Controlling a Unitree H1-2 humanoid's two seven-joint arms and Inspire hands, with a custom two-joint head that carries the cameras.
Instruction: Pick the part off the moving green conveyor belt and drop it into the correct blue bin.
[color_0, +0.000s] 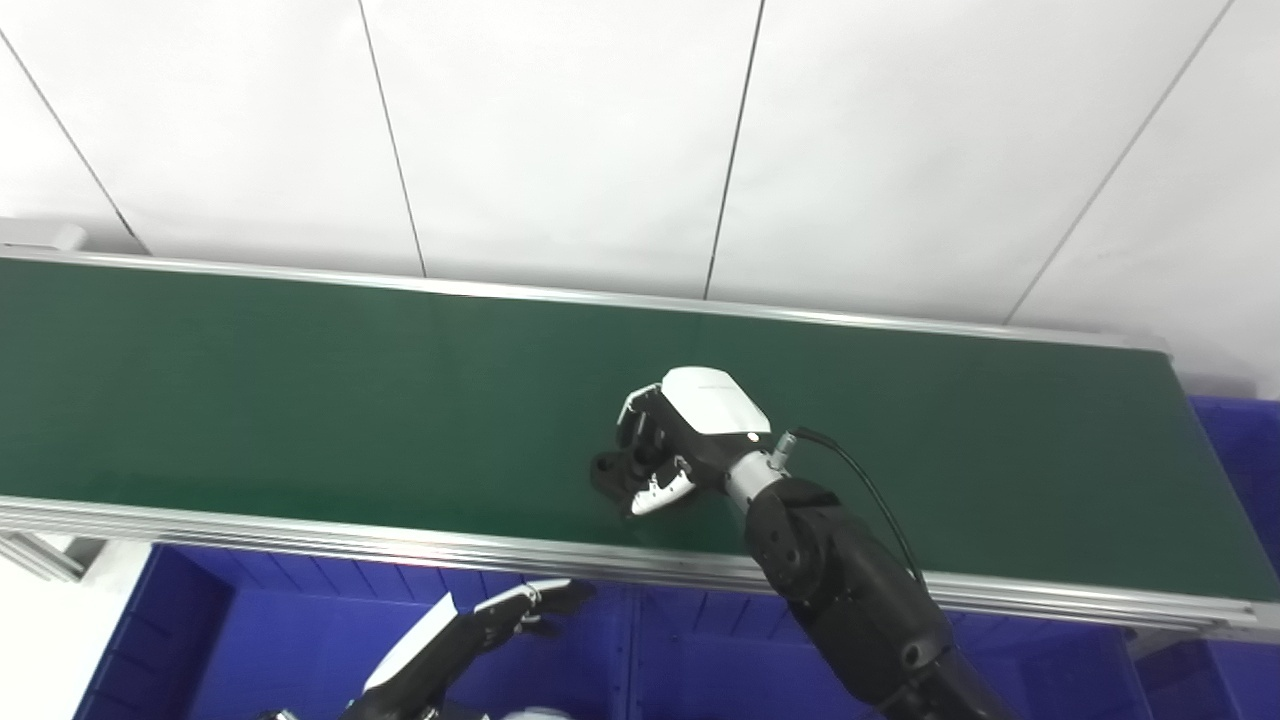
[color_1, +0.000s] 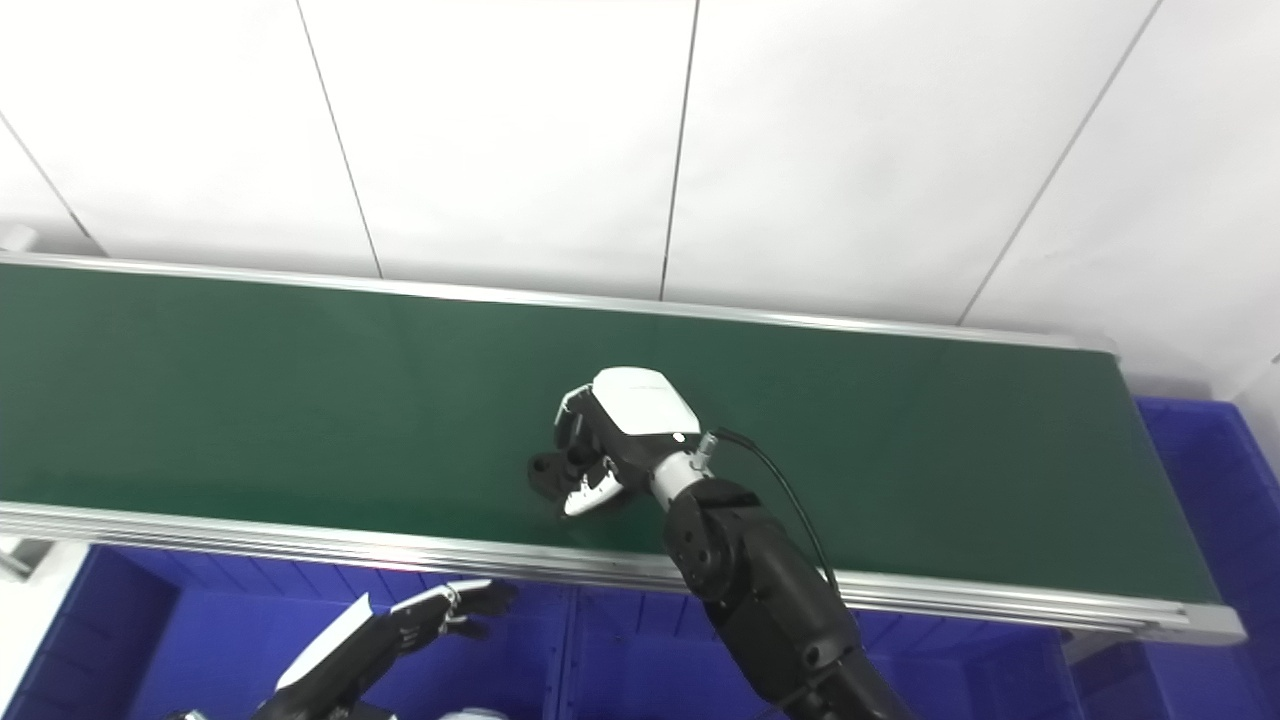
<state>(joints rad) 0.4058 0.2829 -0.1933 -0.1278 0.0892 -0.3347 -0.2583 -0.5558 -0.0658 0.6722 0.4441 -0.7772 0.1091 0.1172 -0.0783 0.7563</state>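
Note:
A small black part lies on the green conveyor belt near its front edge. My right hand reaches over the belt with its fingers curled around the part, most of which they hide. My left hand hovers low over the blue bins in front of the belt, fingers apart and holding nothing.
The belt has aluminium rails along front and back. Another blue bin sits past the belt's right end. A white panelled wall stands behind the belt.

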